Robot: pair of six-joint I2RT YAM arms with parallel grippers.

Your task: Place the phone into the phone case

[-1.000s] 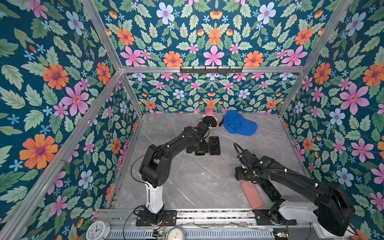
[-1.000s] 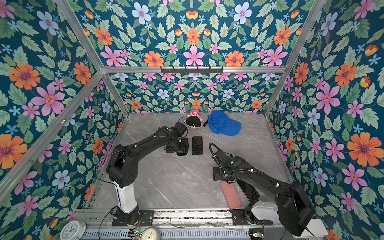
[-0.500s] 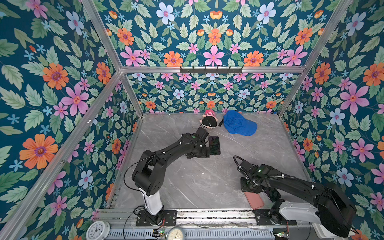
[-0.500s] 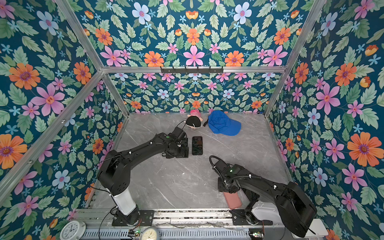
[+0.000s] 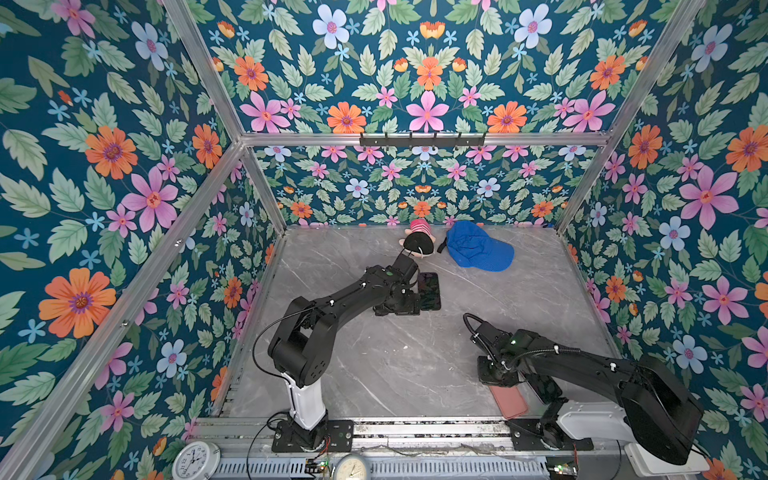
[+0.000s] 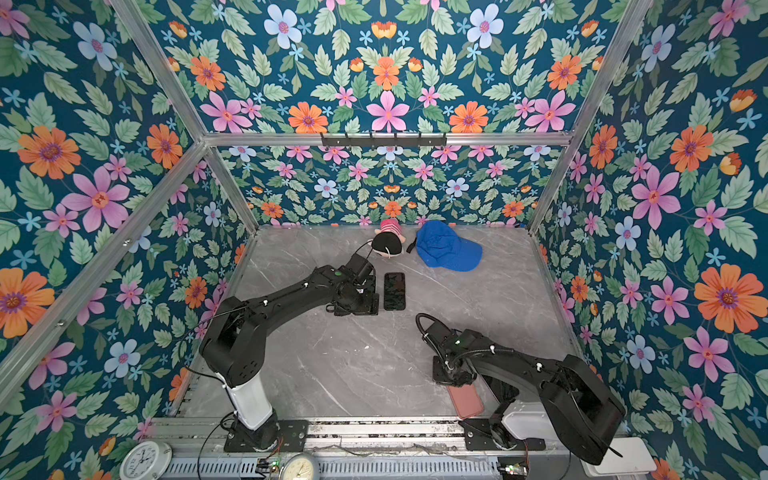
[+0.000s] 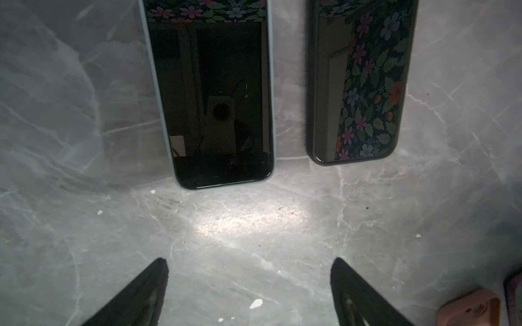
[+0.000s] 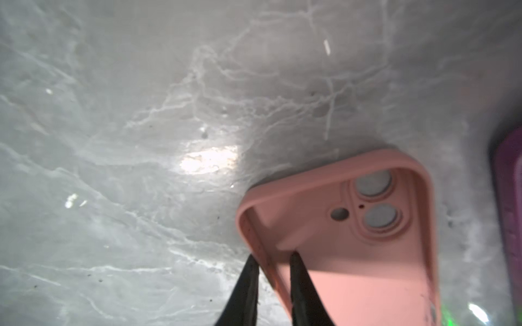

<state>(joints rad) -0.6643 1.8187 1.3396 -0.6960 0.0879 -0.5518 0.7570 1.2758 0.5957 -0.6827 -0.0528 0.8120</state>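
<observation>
Two dark phones lie screen-up side by side on the marble table: one with a pale blue rim (image 7: 214,98) and a black one (image 7: 358,81), the latter also in both top views (image 5: 429,291) (image 6: 394,291). My left gripper (image 7: 248,261) (image 5: 399,311) (image 6: 357,309) hangs open just short of their near ends, holding nothing. The pink phone case (image 8: 353,254) (image 5: 509,401) (image 6: 467,401) lies hollow side up near the front right. My right gripper (image 8: 272,262) (image 5: 496,372) (image 6: 451,374) is shut on the case's side wall, with one finger inside and one outside.
A blue cap (image 5: 478,247) and a small plush toy (image 5: 419,241) lie at the back. A purple case (image 8: 508,197) lies beside the pink one. The floral walls close in on three sides. The metal rail (image 5: 415,428) runs along the front.
My right gripper has moved toward the front edge onto the pink case and closed on its side wall. The left arm has lowered, and its open gripper has shifted slightly beside the phones.
</observation>
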